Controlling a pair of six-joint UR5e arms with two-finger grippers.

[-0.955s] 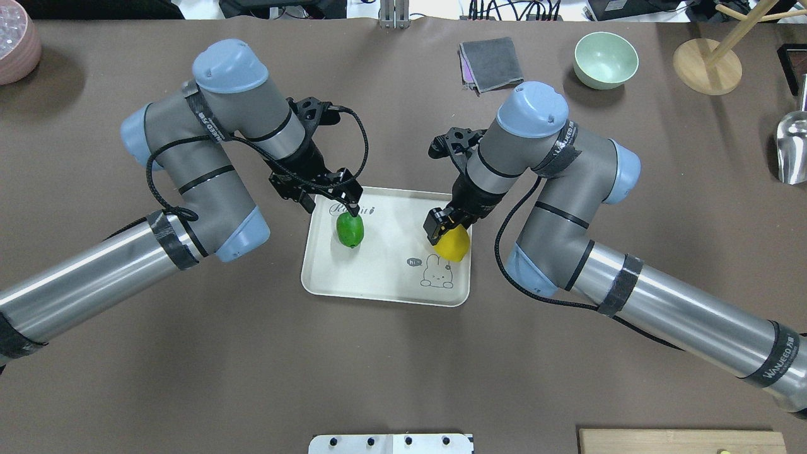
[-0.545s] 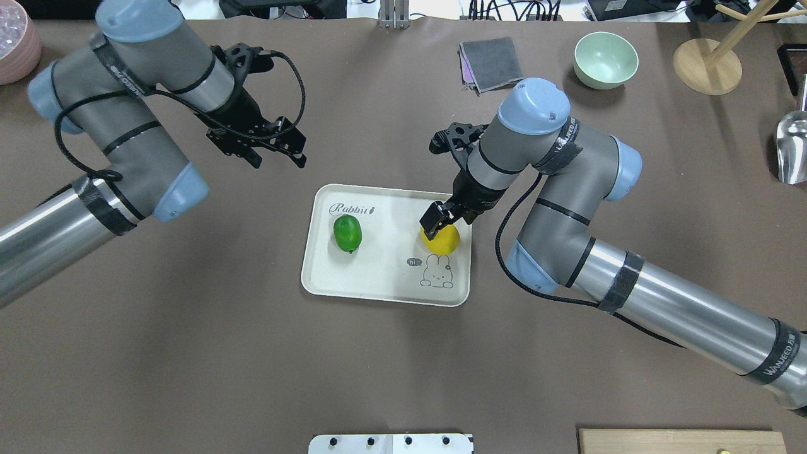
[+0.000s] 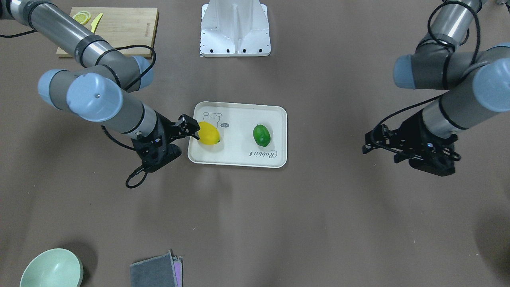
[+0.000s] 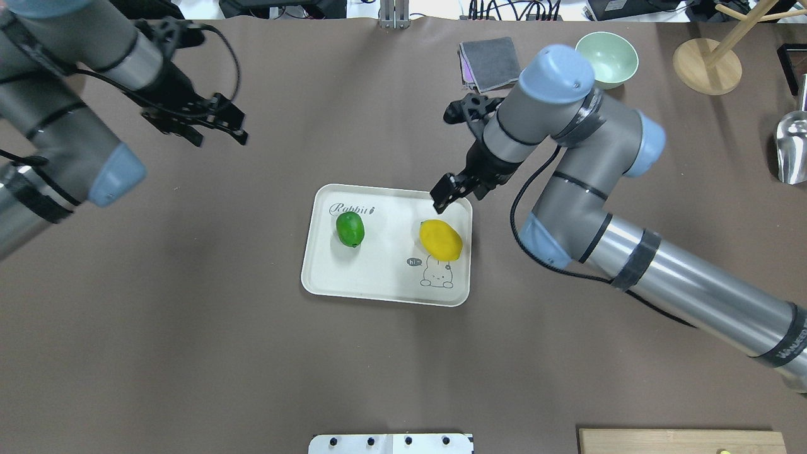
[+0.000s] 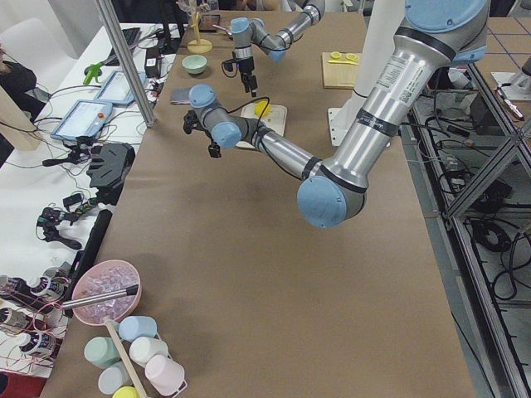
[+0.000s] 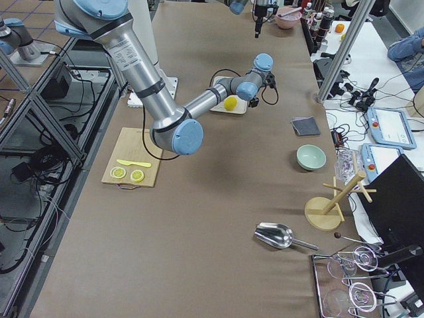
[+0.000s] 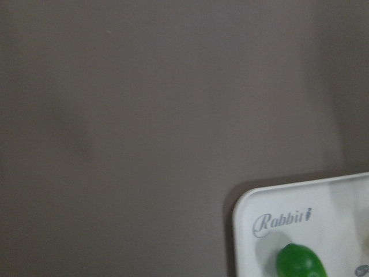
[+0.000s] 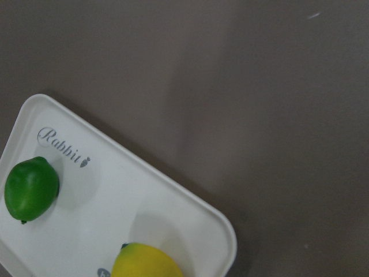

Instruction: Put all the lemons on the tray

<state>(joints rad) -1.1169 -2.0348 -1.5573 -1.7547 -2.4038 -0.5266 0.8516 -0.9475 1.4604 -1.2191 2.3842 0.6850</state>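
Note:
The cream-white tray (image 4: 321,277) lies mid-table. The green lemon (image 4: 350,229) rests on its left part and the yellow lemon (image 4: 441,239) on its right part, above the rabbit print. My right gripper (image 4: 455,193) is open and empty, raised just beyond the tray's far right corner, apart from the yellow lemon. My left gripper (image 4: 217,133) is open and empty, far to the tray's upper left. In the front-facing view both lemons (image 3: 208,133) (image 3: 261,135) lie on the tray (image 3: 239,162). The right wrist view shows both lemons (image 8: 30,187) (image 8: 147,262).
A grey cloth (image 4: 490,63), a green bowl (image 4: 606,60) and a wooden stand (image 4: 706,66) stand at the far right. A metal scoop (image 4: 793,148) lies at the right edge. A cutting board (image 3: 115,26) with lemon slices sits near the robot's base.
My right gripper let go of the yellow lemon and rose back off it; the lemon now lies on the tray. My left arm moved further left, away from the tray.

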